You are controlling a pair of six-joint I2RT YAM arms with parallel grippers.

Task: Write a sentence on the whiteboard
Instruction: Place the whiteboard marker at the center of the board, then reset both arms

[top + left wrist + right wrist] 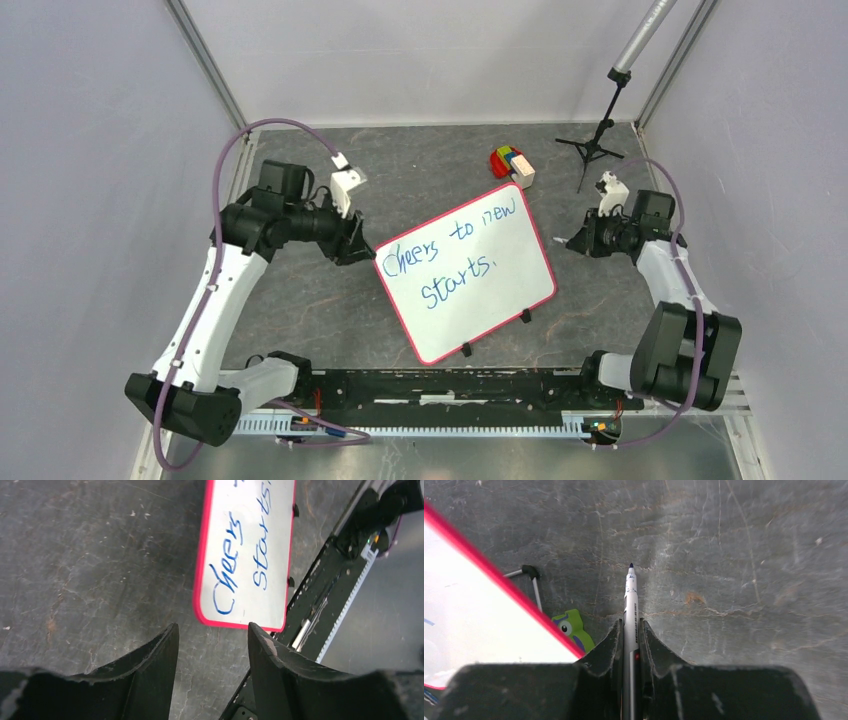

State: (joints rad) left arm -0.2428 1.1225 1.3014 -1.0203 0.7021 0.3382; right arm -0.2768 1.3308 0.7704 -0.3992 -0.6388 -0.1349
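Observation:
The whiteboard [505, 285] lies flat mid-table, tilted, with a pink-red rim and black clips on its near edge. The sentence [455, 282] runs across it in blue in two lines: "Cheers to new starts." My left gripper [355, 245] hovers just off the board's left corner. In the left wrist view this gripper [212, 626] stands open and empty above bare table, with the whiteboard [277, 545] and its lettering [223, 587] ahead. My right gripper [630, 622] is off the board's right side, shut on a marker [630, 595] whose uncapped tip points out over the table.
A small pile of coloured blocks [510, 163] lies behind the board. A black tripod stand [600, 140] rises at the back right. A green owl-faced toy [571, 627] shows by the board's rim. A black rail [450, 385] spans the near edge, and walls close in on both sides.

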